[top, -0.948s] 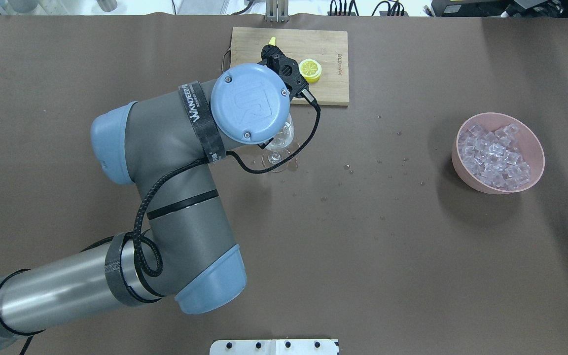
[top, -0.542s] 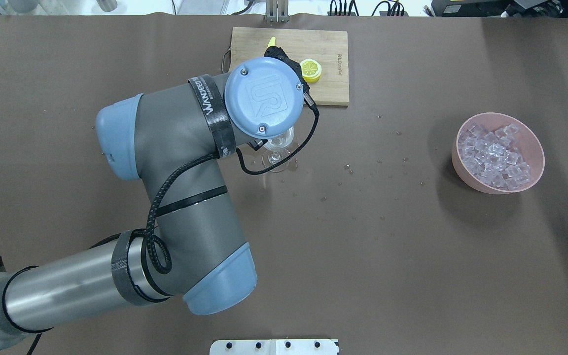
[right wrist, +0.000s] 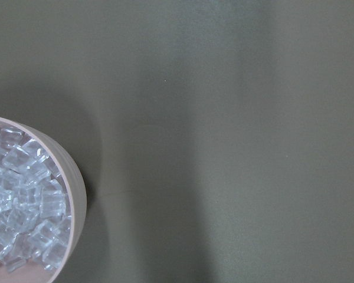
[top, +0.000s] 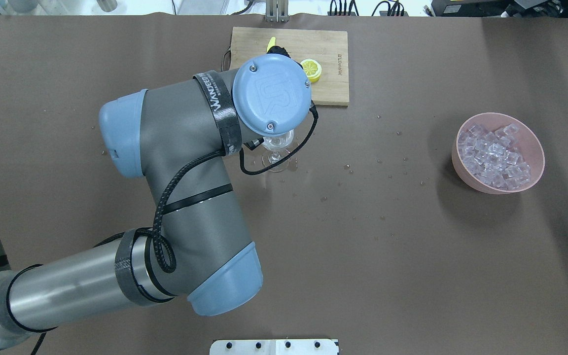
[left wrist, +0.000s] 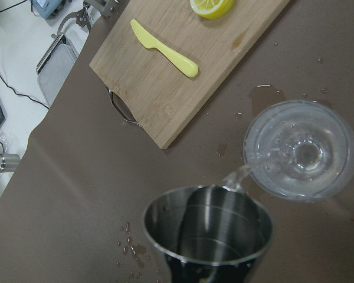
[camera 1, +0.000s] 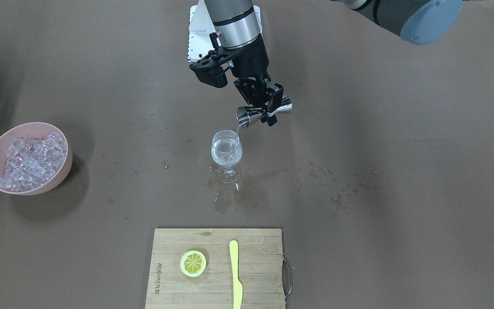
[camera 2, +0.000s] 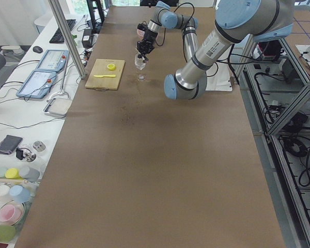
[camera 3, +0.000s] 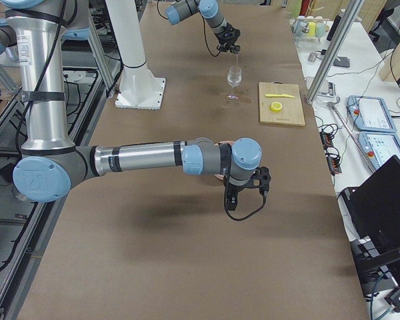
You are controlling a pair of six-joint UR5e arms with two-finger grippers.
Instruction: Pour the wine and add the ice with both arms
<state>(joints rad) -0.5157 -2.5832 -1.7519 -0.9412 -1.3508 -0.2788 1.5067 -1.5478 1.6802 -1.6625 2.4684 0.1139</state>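
My left gripper (camera 1: 271, 109) is shut on a steel jigger (camera 1: 247, 116), tilted over the stemmed glass (camera 1: 226, 152). A thin stream of clear wine (camera 1: 238, 131) runs from the jigger's lip into the glass, which holds some liquid. In the left wrist view the jigger (left wrist: 207, 233) fills the bottom and the glass (left wrist: 300, 150) stands to its right. In the overhead view my wrist hides the gripper. The ice (camera 1: 28, 156) lies in a pink bowl (camera 1: 60, 174). My right gripper (camera 3: 248, 185) shows in the exterior right view; it is wide open. Its wrist camera sees the ice (right wrist: 23, 218).
A wooden cutting board (camera 1: 217, 283) with a lemon half (camera 1: 193, 263) and a yellow knife (camera 1: 235, 274) lies beyond the glass. Spilled drops and wet patches (camera 1: 341, 193) dot the brown table around the glass foot. The white base plate (camera 1: 195, 38) sits by the robot.
My left wrist has moved right and away from the robot and turned, so it now covers the gripper in the overhead view. The glass and the bowl have not moved.
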